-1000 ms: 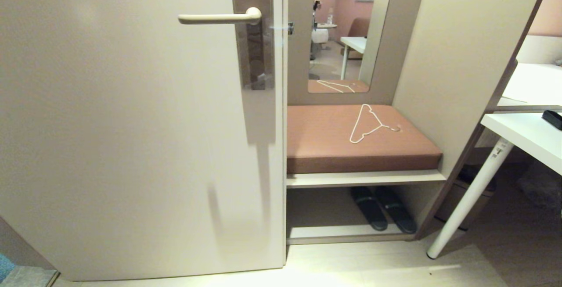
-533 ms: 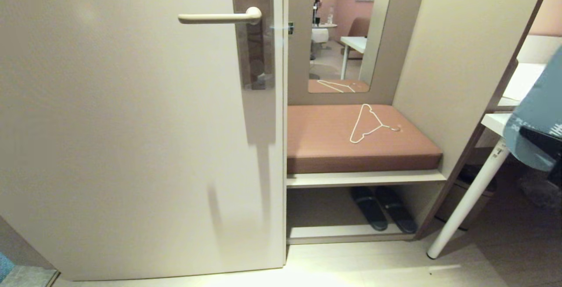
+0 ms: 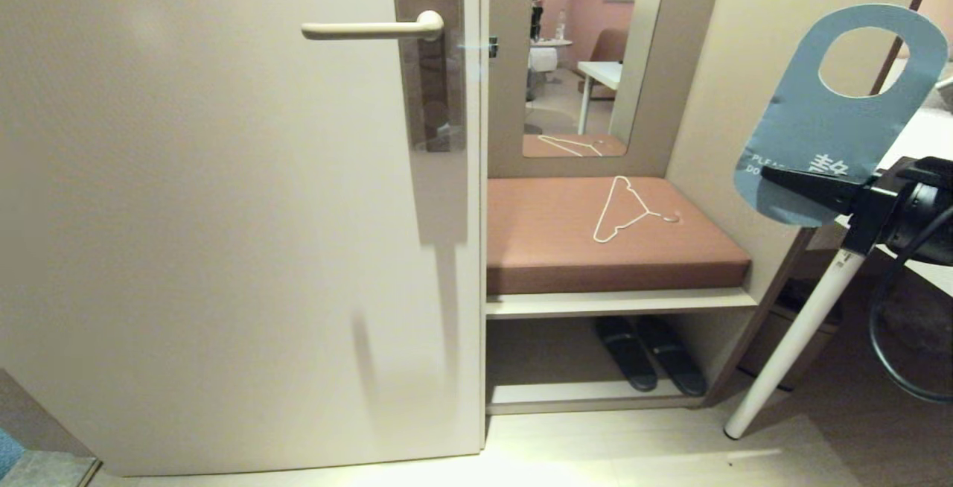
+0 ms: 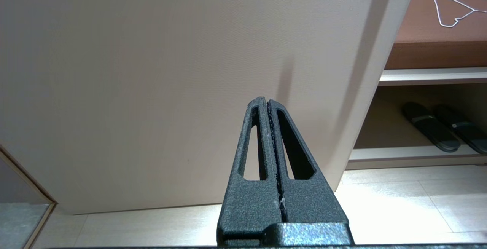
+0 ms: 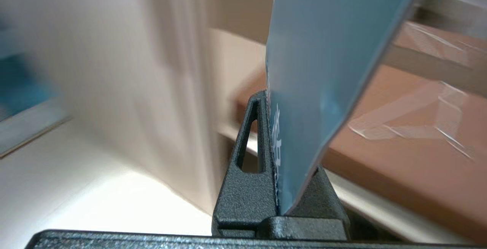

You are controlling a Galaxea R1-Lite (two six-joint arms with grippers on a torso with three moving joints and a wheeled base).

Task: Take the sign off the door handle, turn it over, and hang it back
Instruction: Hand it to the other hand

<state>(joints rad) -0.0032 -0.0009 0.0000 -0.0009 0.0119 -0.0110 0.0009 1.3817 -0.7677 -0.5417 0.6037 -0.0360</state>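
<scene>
Where absent before: sign (image 3: 826,118), seemingly clamped.

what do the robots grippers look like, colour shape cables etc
Both are matte black with a rough, speckled texture. The left gripper has tapered wedge jaws with long slot cutouts; the right gripper looks the same. A black cable loops below the right wrist.

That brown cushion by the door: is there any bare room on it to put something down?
Yes. The brown cushion is bare on its whole door-side half and along its front edge. Only the white wire hanger takes up the back right part. The shelf underneath is free on its left; black slippers crowd its right.
</scene>
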